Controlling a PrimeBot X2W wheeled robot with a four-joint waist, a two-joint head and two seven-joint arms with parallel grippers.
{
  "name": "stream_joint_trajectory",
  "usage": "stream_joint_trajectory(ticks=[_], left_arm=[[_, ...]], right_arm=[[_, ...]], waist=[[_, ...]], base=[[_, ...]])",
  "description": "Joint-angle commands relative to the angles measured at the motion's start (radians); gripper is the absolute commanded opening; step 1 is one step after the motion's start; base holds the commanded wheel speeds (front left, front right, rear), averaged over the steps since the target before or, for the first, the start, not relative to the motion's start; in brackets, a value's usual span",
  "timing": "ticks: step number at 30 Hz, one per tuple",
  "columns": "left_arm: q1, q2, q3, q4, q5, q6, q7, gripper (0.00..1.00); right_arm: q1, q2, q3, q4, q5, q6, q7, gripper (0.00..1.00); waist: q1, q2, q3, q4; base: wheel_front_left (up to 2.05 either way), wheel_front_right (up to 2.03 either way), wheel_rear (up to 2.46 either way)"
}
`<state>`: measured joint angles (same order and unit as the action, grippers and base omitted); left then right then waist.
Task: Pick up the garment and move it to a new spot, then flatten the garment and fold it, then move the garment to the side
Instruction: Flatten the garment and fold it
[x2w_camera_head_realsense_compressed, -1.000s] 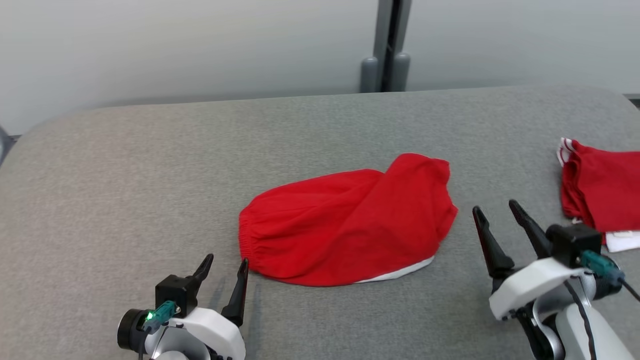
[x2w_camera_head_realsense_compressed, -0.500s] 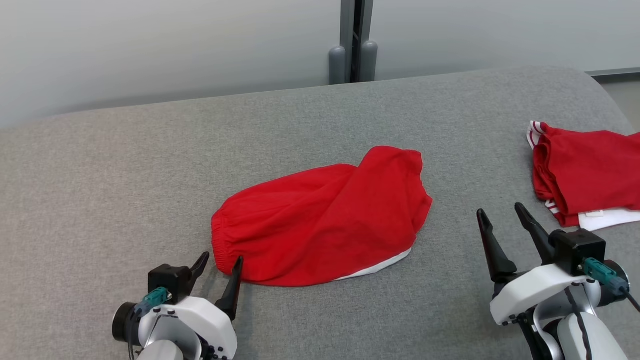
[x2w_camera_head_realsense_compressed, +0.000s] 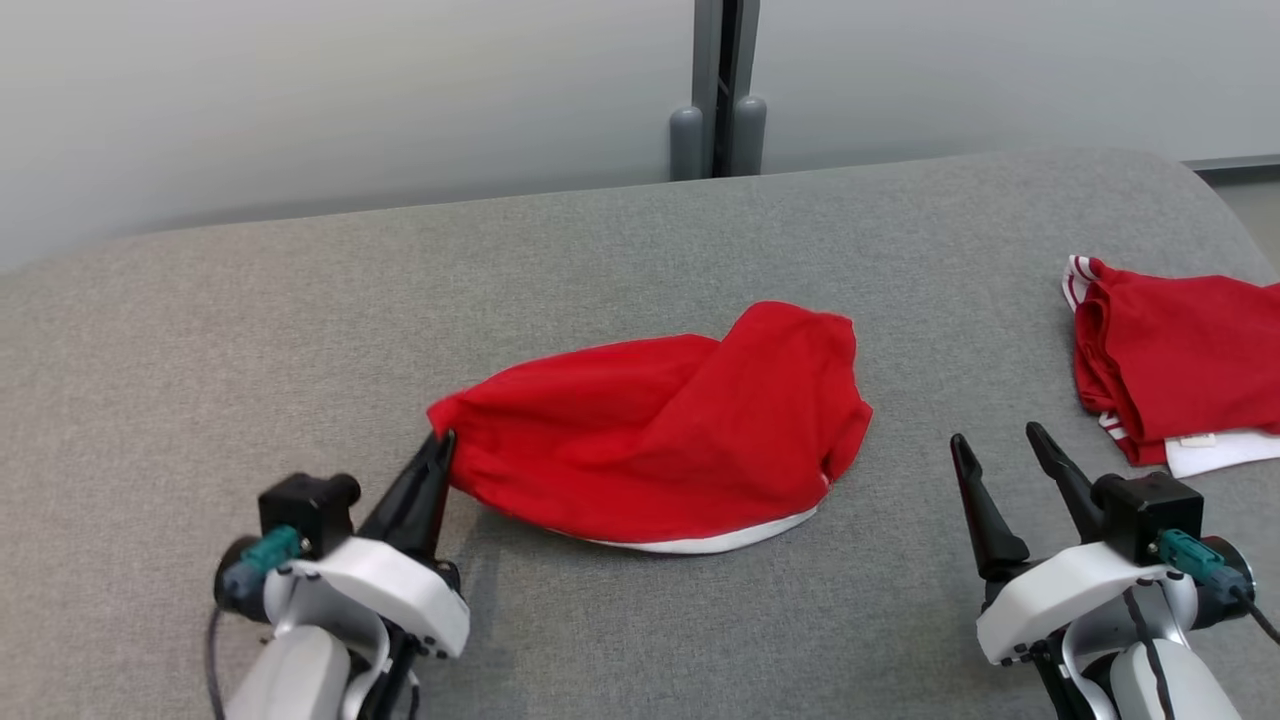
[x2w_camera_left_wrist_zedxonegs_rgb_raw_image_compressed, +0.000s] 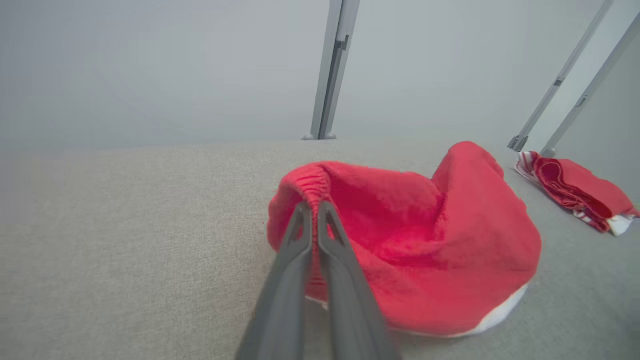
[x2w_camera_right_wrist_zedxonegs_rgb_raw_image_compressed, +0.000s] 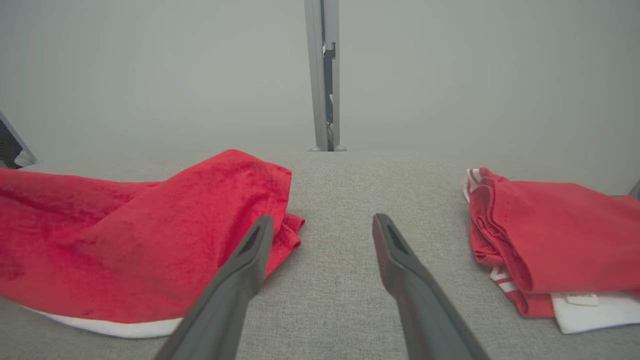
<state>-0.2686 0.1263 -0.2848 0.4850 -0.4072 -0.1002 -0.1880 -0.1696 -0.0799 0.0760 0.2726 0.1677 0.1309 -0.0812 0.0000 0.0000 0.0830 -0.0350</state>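
Observation:
A crumpled red garment (x2w_camera_head_realsense_compressed: 670, 430) with a white edge along its near side lies in the middle of the grey table (x2w_camera_head_realsense_compressed: 620, 250). My left gripper (x2w_camera_head_realsense_compressed: 441, 442) is shut on the gathered elastic waistband at the garment's left end, which is lifted slightly off the table. In the left wrist view both fingers meet on that waistband of the garment (x2w_camera_left_wrist_zedxonegs_rgb_raw_image_compressed: 425, 250), pinched by my left gripper (x2w_camera_left_wrist_zedxonegs_rgb_raw_image_compressed: 314, 207). My right gripper (x2w_camera_head_realsense_compressed: 998, 440) stands open to the right of the garment, nothing between its fingers. The right wrist view has the garment (x2w_camera_right_wrist_zedxonegs_rgb_raw_image_compressed: 130, 235) to the left of my right gripper (x2w_camera_right_wrist_zedxonegs_rgb_raw_image_compressed: 321, 224).
A second red garment (x2w_camera_head_realsense_compressed: 1180, 350) with white trim lies folded at the table's right edge; it is also in the right wrist view (x2w_camera_right_wrist_zedxonegs_rgb_raw_image_compressed: 560, 240) and the left wrist view (x2w_camera_left_wrist_zedxonegs_rgb_raw_image_compressed: 575, 192). A grey post (x2w_camera_head_realsense_compressed: 722, 90) stands behind the table against a pale wall.
My left gripper has closed on the garment's waistband and raised that end a little, bunching the cloth. The head camera has shifted. My right gripper stays open.

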Motion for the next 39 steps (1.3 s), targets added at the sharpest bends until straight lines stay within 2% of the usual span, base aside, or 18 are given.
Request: stream_joint_trajectory(ticks=[1, 5, 8, 11, 17, 21, 26, 27, 28, 29, 34, 39], left_arm=[[0.004, 0.018, 0.011, -0.032, -0.009, -0.003, 0.015, 0.00], [-0.010, 0.051, 0.034, -0.130, -0.032, 0.016, 0.093, 0.00], [-0.043, 0.104, 0.033, -0.167, -0.015, 0.031, 0.191, 0.00], [-0.091, 0.134, 0.029, -0.172, -0.013, 0.041, 0.296, 0.00], [-0.210, 0.207, 0.022, -0.070, 0.000, 0.042, 0.474, 0.00], [-0.280, 0.247, 0.003, 0.032, 0.029, 0.041, 0.539, 0.00], [-0.342, 0.255, -0.005, 0.133, 0.022, 0.028, 0.578, 0.00], [-0.364, 0.260, -0.007, 0.182, 0.032, 0.034, 0.567, 0.49], [-0.373, 0.261, -0.008, 0.202, 0.040, 0.043, 0.554, 0.88], [-0.381, 0.258, -0.007, 0.220, 0.041, 0.049, 0.542, 1.00], [-0.406, 0.239, -0.008, 0.264, 0.039, 0.050, 0.473, 1.00], [-0.393, 0.253, -0.010, 0.260, 0.053, 0.063, 0.400, 1.00]], right_arm=[[0.009, -0.001, 0.002, -0.004, -0.004, 0.000, -0.003, 1.00], [-0.009, 0.006, 0.016, -0.006, -0.005, 0.000, -0.006, 1.00], [-0.033, 0.010, 0.035, -0.002, -0.009, 0.000, -0.011, 1.00], [-0.055, 0.015, 0.049, 0.003, -0.011, 0.000, -0.020, 1.00], [-0.109, 0.024, 0.084, 0.030, -0.008, -0.001, -0.046, 1.00], [-0.132, 0.026, 0.101, 0.053, 0.007, -0.001, -0.065, 1.00], [-0.150, 0.027, 0.112, 0.076, 0.016, 0.000, -0.083, 1.00], [-0.153, 0.028, 0.118, 0.087, 0.025, 0.000, -0.091, 1.00], [-0.154, 0.028, 0.120, 0.090, 0.029, 0.000, -0.095, 1.00], [-0.156, 0.028, 0.121, 0.095, 0.031, 0.000, -0.099, 1.00], [-0.154, 0.028, 0.110, 0.110, 0.025, 0.000, -0.106, 1.00], [-0.145, 0.027, 0.101, 0.106, -0.004, -0.001, -0.098, 1.00]], waist=[[0.0000, 0.0000, -0.002, 0.004], [0.0000, 0.0000, 0.015, -0.003], [0.0000, 0.0000, 0.044, -0.024], [0.0000, 0.0000, 0.083, -0.050], [0.0000, 0.0000, 0.147, -0.135], [0.0000, 0.0000, 0.171, -0.184], [0.0000, 0.0000, 0.183, -0.214], [0.0000, 0.0000, 0.183, -0.220], [0.0000, 0.0000, 0.182, -0.222], [0.0000, 0.0000, 0.180, -0.221], [0.0000, 0.0000, 0.154, -0.187], [0.0000, 0.0000, 0.115, -0.122]], base=[[0.00, 0.00, 0.00], [0.00, 0.00, 0.00], [0.00, 0.00, 0.00], [0.00, 0.00, 0.00], [0.00, 0.00, 0.00], [0.00, 0.00, 0.00], [0.00, 0.00, 0.00], [0.00, 0.00, 0.00], [0.00, 0.00, 0.00], [0.00, 0.00, 0.00], [0.00, 0.00, 0.00], [0.00, 0.00, 0.00]])
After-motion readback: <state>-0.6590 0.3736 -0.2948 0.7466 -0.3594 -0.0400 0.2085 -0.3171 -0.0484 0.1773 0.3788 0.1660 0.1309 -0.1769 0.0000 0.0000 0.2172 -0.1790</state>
